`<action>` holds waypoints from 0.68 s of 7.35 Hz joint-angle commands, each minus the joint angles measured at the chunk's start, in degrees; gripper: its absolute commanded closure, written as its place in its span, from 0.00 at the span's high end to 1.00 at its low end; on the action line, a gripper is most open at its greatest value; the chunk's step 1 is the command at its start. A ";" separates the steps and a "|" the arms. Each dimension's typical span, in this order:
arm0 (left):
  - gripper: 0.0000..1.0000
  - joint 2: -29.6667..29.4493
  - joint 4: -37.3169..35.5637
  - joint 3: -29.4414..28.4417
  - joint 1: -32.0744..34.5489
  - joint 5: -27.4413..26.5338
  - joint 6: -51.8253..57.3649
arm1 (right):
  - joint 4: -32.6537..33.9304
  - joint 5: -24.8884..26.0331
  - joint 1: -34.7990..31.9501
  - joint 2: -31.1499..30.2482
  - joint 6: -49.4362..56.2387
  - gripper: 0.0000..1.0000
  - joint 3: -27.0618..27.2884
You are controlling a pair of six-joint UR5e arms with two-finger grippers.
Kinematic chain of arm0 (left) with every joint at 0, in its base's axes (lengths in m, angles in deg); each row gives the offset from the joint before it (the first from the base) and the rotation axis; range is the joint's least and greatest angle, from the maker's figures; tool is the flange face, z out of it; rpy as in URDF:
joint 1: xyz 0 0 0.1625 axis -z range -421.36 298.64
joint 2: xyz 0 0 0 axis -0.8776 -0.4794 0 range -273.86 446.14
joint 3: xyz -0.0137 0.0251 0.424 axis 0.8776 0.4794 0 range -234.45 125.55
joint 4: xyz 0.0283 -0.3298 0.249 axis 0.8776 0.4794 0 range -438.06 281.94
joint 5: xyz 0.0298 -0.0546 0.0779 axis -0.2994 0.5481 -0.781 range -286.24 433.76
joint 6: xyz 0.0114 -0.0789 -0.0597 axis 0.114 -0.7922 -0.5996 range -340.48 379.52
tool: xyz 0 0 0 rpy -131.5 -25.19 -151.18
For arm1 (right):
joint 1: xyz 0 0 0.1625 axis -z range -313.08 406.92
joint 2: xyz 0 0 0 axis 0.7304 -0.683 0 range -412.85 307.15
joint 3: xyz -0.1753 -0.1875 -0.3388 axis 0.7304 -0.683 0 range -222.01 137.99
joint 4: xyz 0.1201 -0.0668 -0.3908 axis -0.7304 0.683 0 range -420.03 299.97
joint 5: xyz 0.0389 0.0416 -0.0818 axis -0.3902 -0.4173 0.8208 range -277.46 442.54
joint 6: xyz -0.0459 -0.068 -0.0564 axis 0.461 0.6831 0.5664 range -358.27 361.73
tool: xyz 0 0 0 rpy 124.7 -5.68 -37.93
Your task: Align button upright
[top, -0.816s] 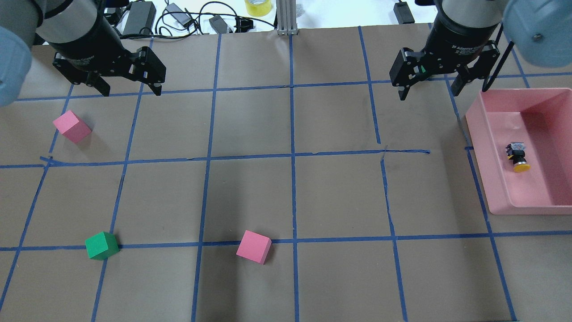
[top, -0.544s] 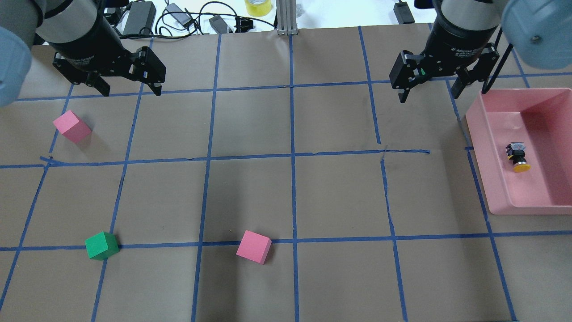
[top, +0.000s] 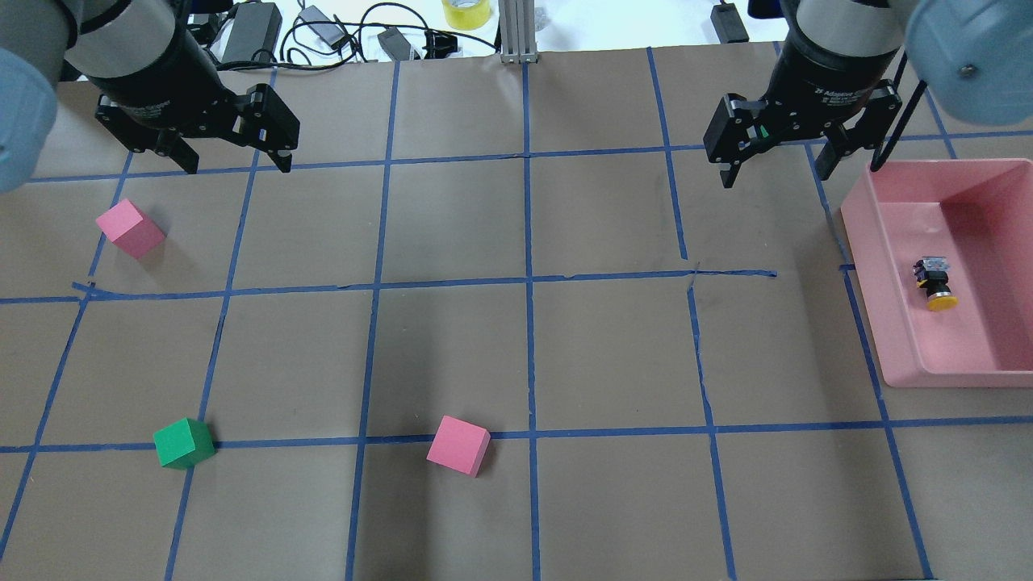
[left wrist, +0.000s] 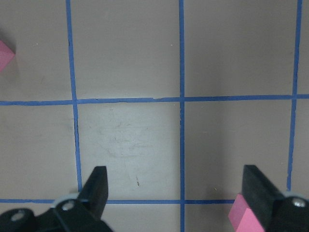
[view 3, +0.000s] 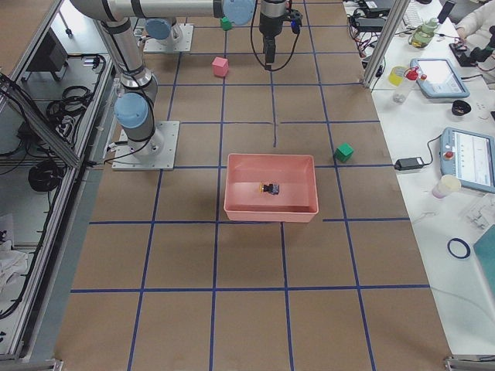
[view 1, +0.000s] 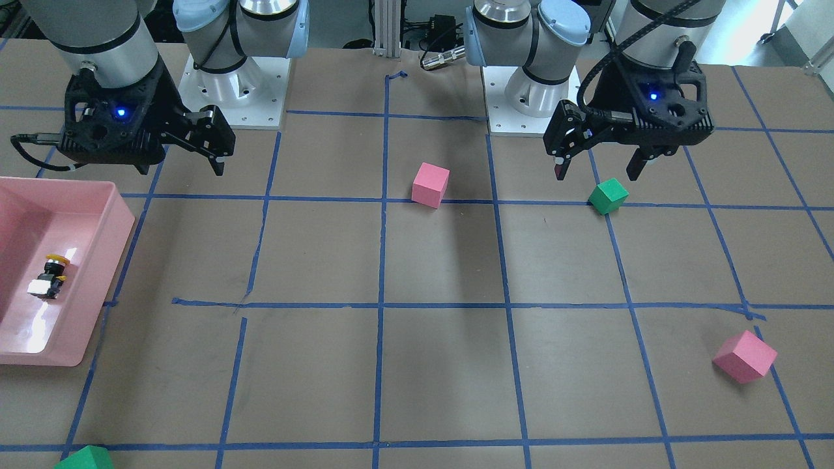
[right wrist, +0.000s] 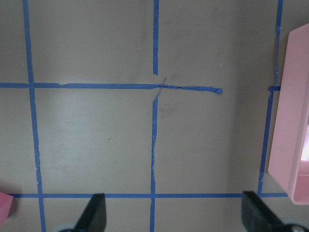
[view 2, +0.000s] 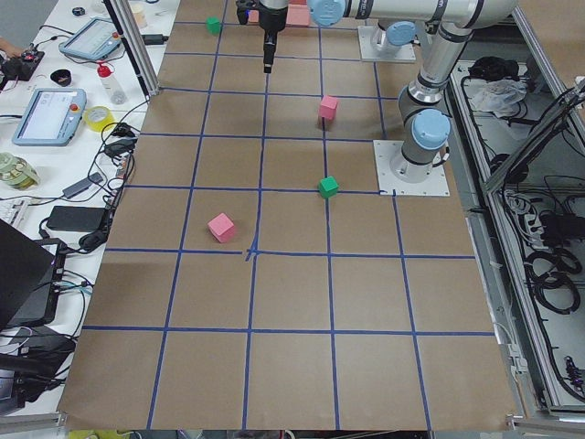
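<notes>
The button (top: 934,284) lies on its side in the pink tray (top: 862,258) at the right, yellow cap toward the near edge. It also shows in the front view (view 1: 49,276) and in the right side view (view 3: 271,188). My right gripper (top: 775,176) is open and empty, above the table just left of the tray's far corner; in its wrist view (right wrist: 174,215) the tray's edge (right wrist: 289,145) is at the right. My left gripper (top: 236,166) is open and empty above the table's far left, as its wrist view (left wrist: 176,193) shows.
A pink cube (top: 129,228) lies near the left gripper. A green cube (top: 184,443) and a second pink cube (top: 458,445) lie on the near half. Another green cube (view 1: 85,459) sits beyond the tray. Cables and adapters (top: 323,32) line the far edge.
My right gripper has stayed in place. The left gripper, the button and the cubes have not moved.
</notes>
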 commanded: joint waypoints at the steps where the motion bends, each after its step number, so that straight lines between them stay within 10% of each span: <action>1: 1.00 0.00 0.00 0.00 0.00 0.00 0.00 | -0.05 -0.38 0.00 0.09 0.26 1.00 0.00; 5: 1.00 0.00 0.00 0.00 0.00 0.00 0.00 | 1.26 0.31 4.28 0.79 3.49 1.00 0.09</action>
